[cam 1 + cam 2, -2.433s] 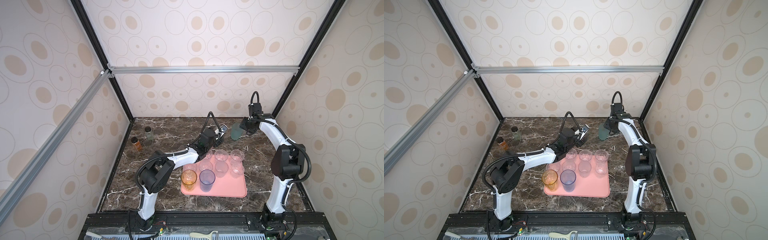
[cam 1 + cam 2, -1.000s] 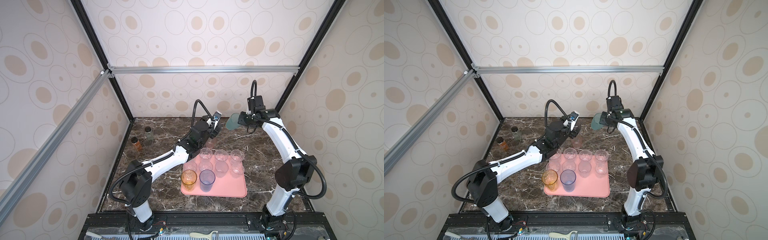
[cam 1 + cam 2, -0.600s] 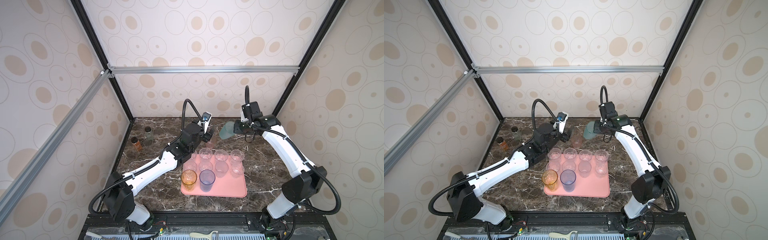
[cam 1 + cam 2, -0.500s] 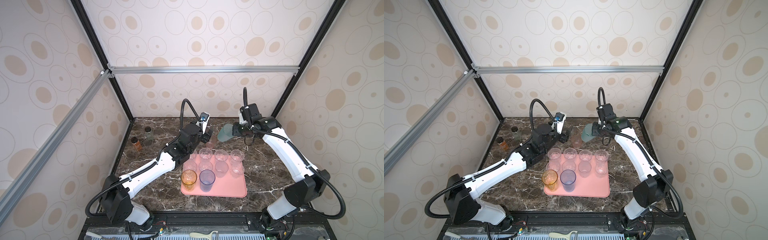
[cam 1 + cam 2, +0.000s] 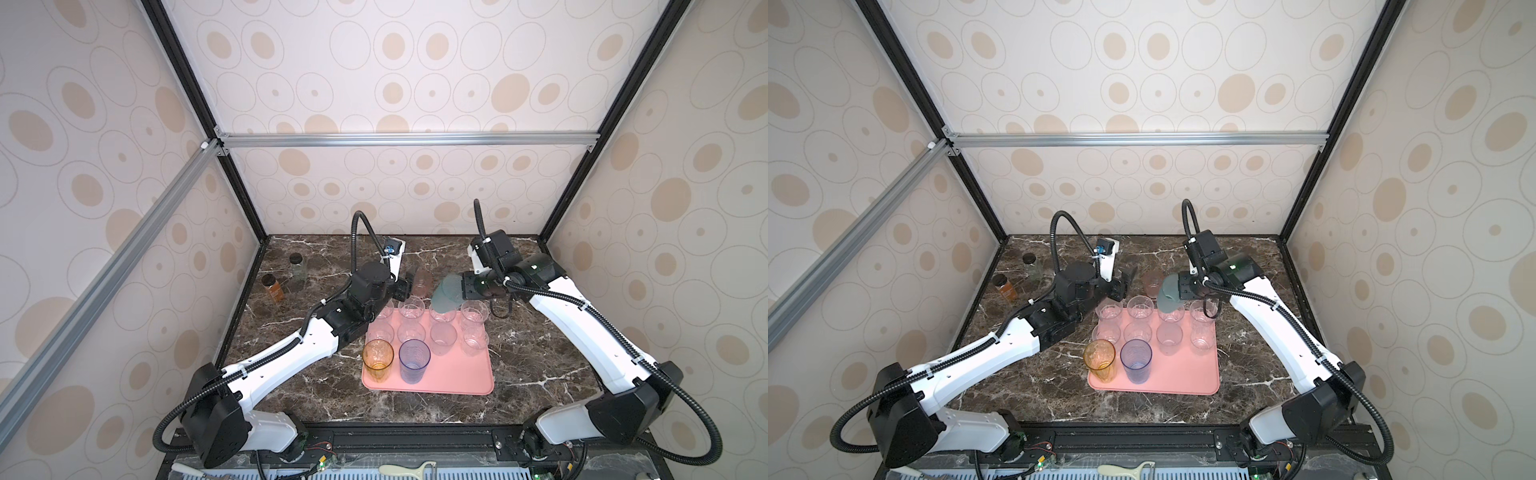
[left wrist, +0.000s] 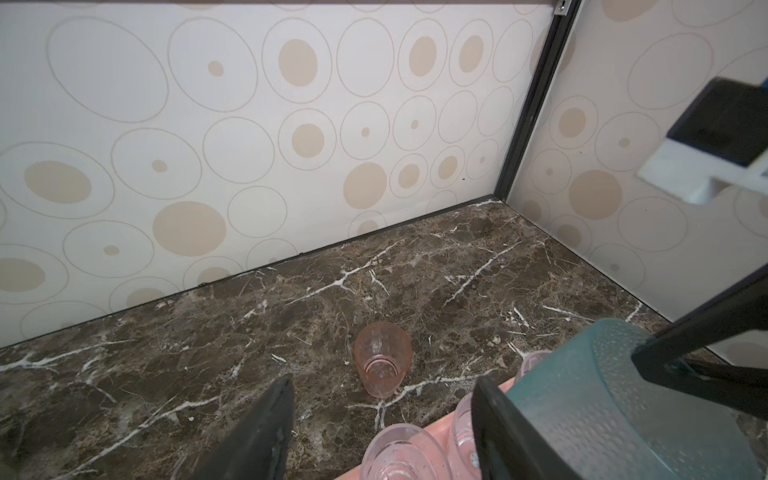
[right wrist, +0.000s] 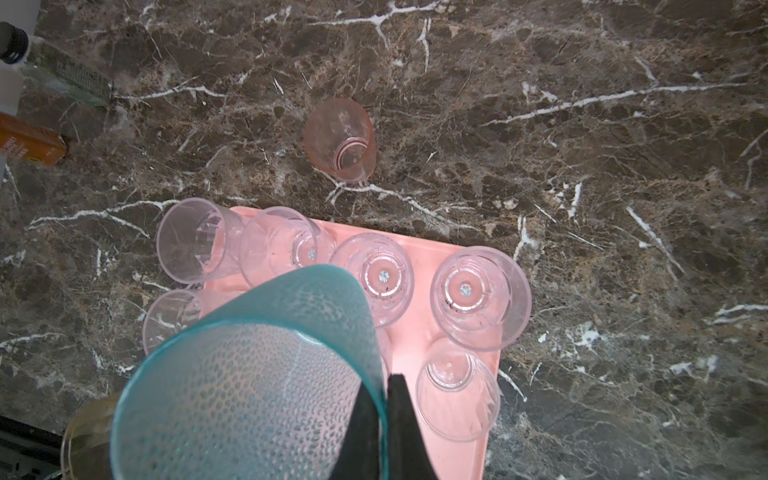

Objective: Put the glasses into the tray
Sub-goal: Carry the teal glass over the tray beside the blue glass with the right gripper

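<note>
Our right gripper (image 7: pixel 384 388) pinches the teal glass (image 7: pixel 249 374) by its rim and holds it tilted above the tray (image 5: pixel 453 374), over its twelve o'clock edge. Our left gripper (image 6: pixel 382 399) gapes wide and empty. The pink glass (image 6: pixel 382 357) stands on the marble (image 6: pixel 208 353) beyond that same edge.
</note>
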Tool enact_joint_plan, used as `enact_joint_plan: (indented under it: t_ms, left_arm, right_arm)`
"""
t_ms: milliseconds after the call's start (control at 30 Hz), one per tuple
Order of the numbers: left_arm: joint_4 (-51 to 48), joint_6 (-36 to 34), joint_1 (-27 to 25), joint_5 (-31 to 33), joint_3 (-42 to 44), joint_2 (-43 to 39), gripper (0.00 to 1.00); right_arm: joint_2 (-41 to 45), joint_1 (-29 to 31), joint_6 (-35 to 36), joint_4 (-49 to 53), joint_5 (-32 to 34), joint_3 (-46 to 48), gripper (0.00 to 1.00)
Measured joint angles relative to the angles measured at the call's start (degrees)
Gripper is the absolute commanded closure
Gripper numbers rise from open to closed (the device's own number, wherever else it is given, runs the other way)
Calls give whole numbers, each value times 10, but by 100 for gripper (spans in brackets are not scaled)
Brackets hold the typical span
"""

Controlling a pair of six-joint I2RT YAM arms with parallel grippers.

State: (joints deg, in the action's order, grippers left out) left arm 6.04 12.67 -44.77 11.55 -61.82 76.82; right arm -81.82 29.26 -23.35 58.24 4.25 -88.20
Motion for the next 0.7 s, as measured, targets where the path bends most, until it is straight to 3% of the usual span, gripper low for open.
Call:
enact_joint_plan:
  t_ms: [400, 700]
  left_arm:
    - [-11, 50, -14, -48, 5, 4, 34]
    - [-21, 59, -29, -69, 8, 11, 34]
  right_arm:
    - [43, 5, 1, 61, 12, 3, 100]
    - [90, 41, -11, 119, 46, 38, 100]
